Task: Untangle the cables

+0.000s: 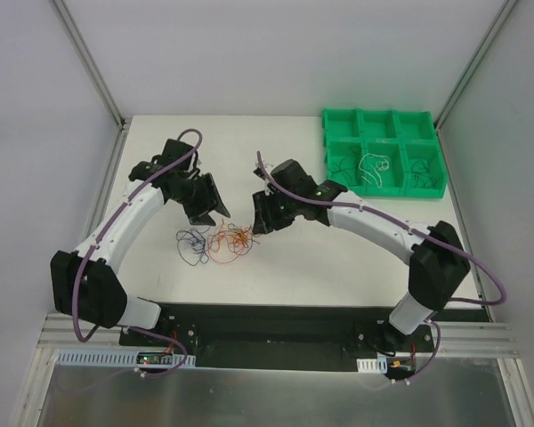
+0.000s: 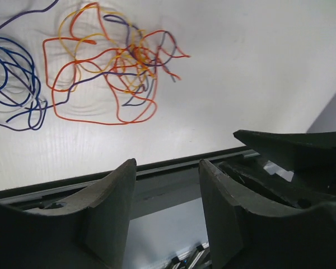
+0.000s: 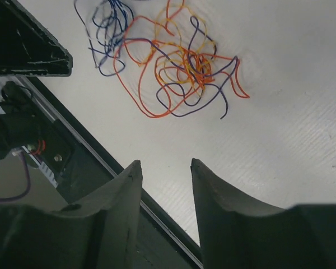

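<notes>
**Fig.** Two-arm rig, top view plus both wrist views. Task: untangle cables.

**(a) Cables.** Orange-red knot lies on white table, centre, between the two claws and on their near side. Blue-purple coil sits just left of the knot. At least one purple strand appears to run from coil into knot, so the two are judged linked, not apart. The heap's long axis runs left–right. Far right, a green compartment tray holds a white wire and some dark strands, well apart from the heap.

**(b) Claws.** Left gripper: jaws part-way apart, nothing between them, above the table. Right gripper: same, moderate gap, empty. Neither touches a wire.

**(c) Key relation.** L claw hangs just beyond the heap's middle, R claw near its right edge, tips angled toward each other. Coil end is nearer the L arm, knot end nearer the R arm. Judgement: a pull apart along the left–right axis suits this layout, with each claw dropping toward the near side onto its own end.
</notes>
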`<state>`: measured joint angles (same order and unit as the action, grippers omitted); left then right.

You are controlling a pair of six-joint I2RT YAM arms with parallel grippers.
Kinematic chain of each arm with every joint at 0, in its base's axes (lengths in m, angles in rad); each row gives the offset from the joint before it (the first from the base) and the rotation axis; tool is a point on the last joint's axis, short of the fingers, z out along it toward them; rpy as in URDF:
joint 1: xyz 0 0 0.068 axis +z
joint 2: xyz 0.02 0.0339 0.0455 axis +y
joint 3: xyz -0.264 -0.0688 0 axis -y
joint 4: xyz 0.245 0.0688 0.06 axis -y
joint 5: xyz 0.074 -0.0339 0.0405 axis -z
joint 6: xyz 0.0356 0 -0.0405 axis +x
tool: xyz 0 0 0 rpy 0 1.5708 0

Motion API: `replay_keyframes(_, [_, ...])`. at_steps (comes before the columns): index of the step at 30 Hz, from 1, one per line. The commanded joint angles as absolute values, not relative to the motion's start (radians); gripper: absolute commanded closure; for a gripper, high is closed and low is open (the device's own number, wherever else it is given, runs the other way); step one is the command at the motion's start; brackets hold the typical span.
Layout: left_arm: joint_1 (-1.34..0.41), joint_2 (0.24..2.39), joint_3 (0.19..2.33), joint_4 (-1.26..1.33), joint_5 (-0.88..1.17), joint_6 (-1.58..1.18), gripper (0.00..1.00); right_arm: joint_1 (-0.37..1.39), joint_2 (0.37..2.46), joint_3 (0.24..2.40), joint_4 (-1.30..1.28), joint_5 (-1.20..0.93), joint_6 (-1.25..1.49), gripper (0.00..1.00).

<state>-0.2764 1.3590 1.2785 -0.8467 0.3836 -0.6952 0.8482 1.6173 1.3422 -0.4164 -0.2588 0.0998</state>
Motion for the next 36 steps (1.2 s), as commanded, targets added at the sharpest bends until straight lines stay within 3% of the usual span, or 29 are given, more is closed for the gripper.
replay_keyframes(1, [-0.287,1.367,1.2,-0.752,0.396,-0.67,0.55,0.844,1.719,1.328,-0.356,-0.346,0.172,0.64])
replay_keyframes(7, [-0.262,1.382,1.111,-0.736,0.408,-0.704,0.57,0.847,1.842,1.37,-0.295,-0.406,0.264,0.66])
replay_keyframes(16, [-0.256,1.305,1.055,-0.73,0.393,-0.693,0.47,0.864,1.873,1.353,-0.224,-0.417,0.348,0.64])
replay_keyframes(24, [-0.256,1.279,1.048,-0.732,0.403,-0.675,0.46,0.887,1.927,1.408,-0.264,-0.382,0.364,0.64])
replay_keyframes(31, [-0.256,1.287,1.043,-0.73,0.414,-0.661,0.45,0.887,1.947,1.424,-0.284,-0.316,0.357,0.74])
replay_keyframes(36, [-0.256,1.273,1.051,-0.724,0.416,-0.654,0.45,0.89,1.918,1.414,-0.321,-0.296,0.319,0.66])
